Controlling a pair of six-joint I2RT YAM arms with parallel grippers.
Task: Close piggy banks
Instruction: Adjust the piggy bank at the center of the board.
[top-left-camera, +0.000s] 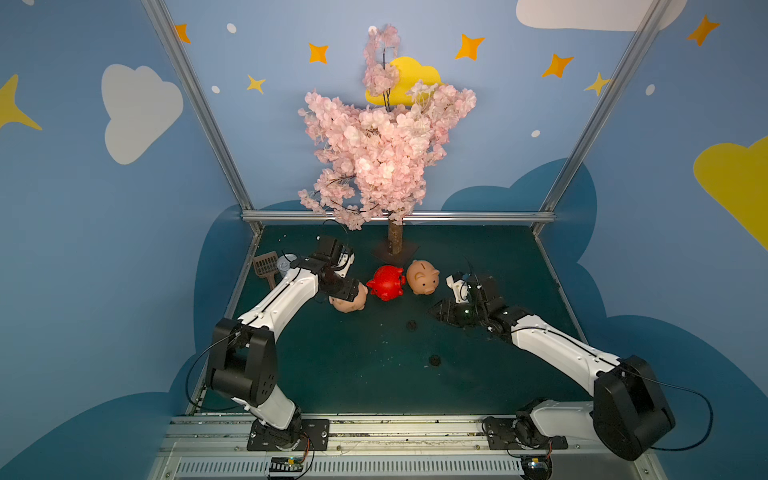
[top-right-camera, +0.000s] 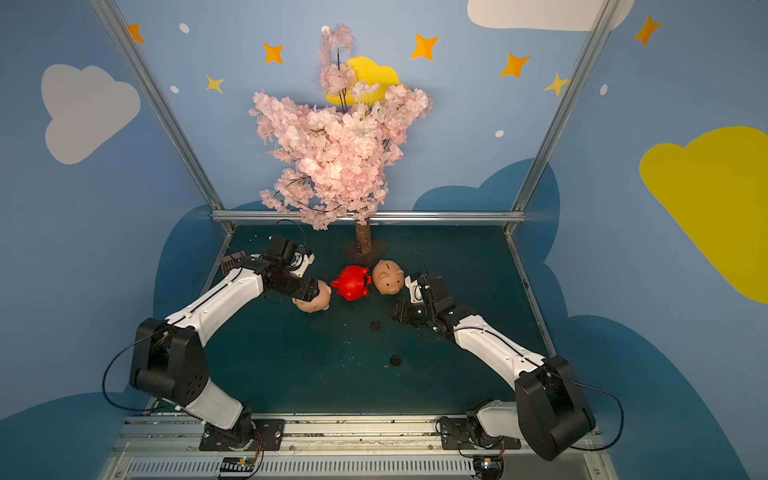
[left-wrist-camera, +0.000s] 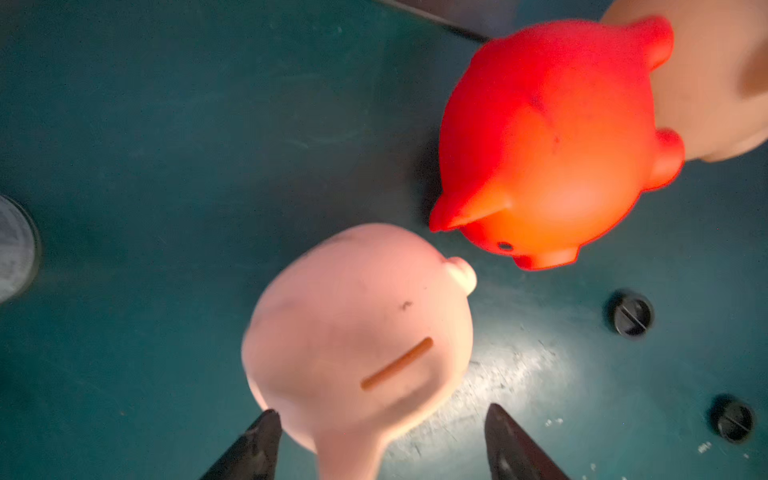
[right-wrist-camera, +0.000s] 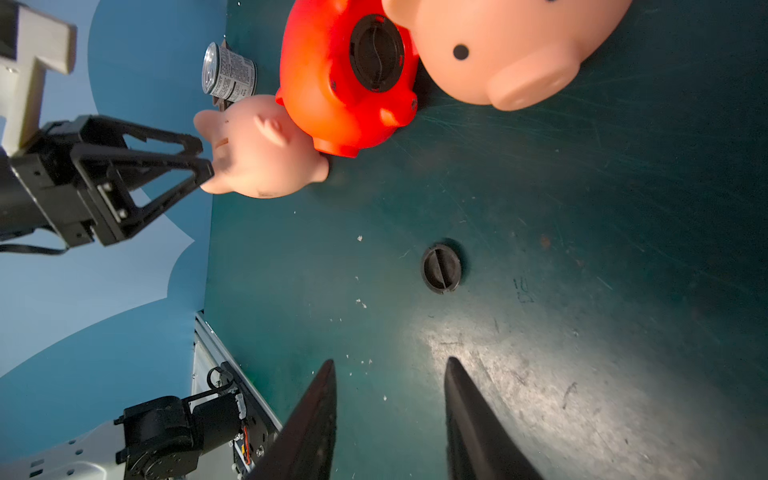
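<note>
Three piggy banks sit mid-table in both top views. The left peach pig (top-left-camera: 352, 305) (left-wrist-camera: 357, 332) shows its coin slot. My left gripper (top-left-camera: 347, 291) (left-wrist-camera: 383, 417) is open and straddles its head end; one finger (left-wrist-camera: 266, 428) touches its side, and the other finger (left-wrist-camera: 498, 424) is apart. The red pig (top-left-camera: 386, 283) (right-wrist-camera: 332, 104) lies on its side with a black round plug (right-wrist-camera: 376, 52) in its belly. The right peach pig (top-left-camera: 423, 276) (right-wrist-camera: 498, 50) stands beside it. My right gripper (top-left-camera: 442, 311) (right-wrist-camera: 390, 365) hangs open and empty above the mat.
Two loose black caps (top-left-camera: 411, 325) (top-left-camera: 434, 360) lie on the green mat; one of them (right-wrist-camera: 441, 269) is ahead of my right gripper. A silver tin can (top-left-camera: 286, 262) and a brown scoop (top-left-camera: 266, 266) stand at the back left. The blossom tree's trunk (top-left-camera: 395, 241) rises behind the pigs.
</note>
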